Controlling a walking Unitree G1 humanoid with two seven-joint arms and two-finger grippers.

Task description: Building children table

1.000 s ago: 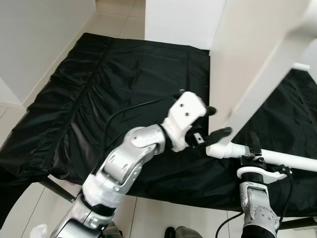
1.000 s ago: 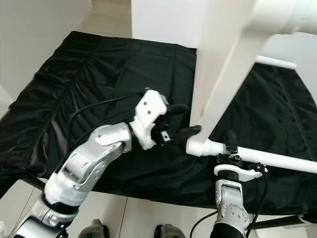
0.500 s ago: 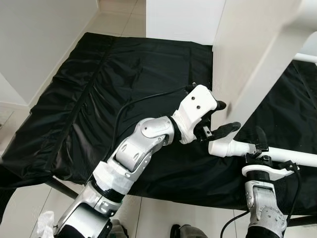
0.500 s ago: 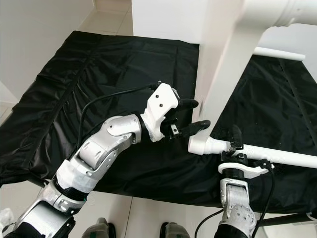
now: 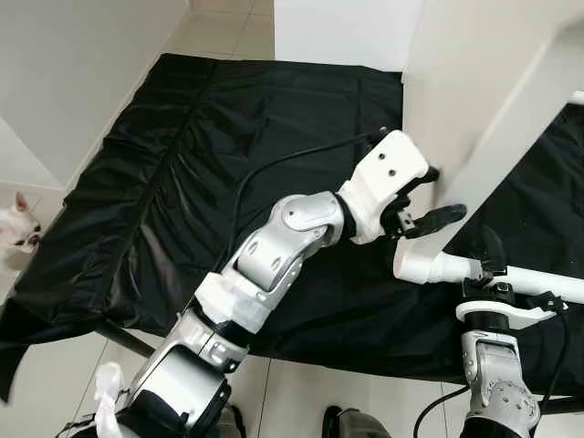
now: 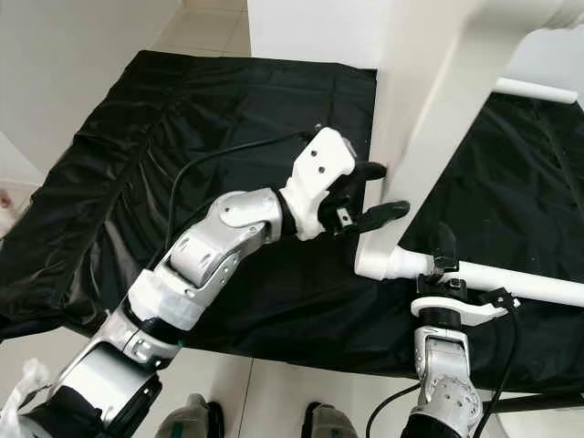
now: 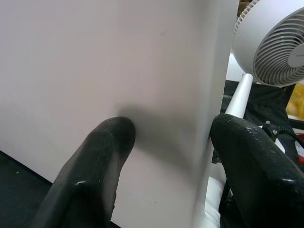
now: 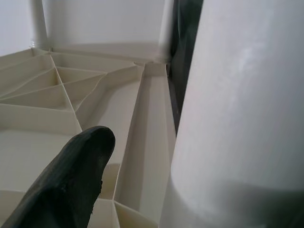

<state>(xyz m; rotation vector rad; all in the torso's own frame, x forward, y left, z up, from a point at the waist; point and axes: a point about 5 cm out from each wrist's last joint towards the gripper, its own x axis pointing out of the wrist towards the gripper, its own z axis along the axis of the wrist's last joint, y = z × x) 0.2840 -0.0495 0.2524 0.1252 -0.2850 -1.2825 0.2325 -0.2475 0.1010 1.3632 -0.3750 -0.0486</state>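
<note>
Fingers wide, left gripper [image 5: 429,196] has advanced to straddle the tabletop's [image 5: 456,82] edge; right gripper [image 5: 488,265] clamps the leg [image 5: 456,270].

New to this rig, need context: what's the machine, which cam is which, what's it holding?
It is a two-armed humanoid robot. The two wide pictures come from its head camera, looking down; the two close-ups come from cameras on its wrists. A black sheet covers the work surface. A white plastic tabletop stands on edge on it. The left gripper has its open fingers either side of the tabletop's edge. The right gripper holds a white table leg, pressed into the tabletop's corner. A white fan stands behind.
</note>
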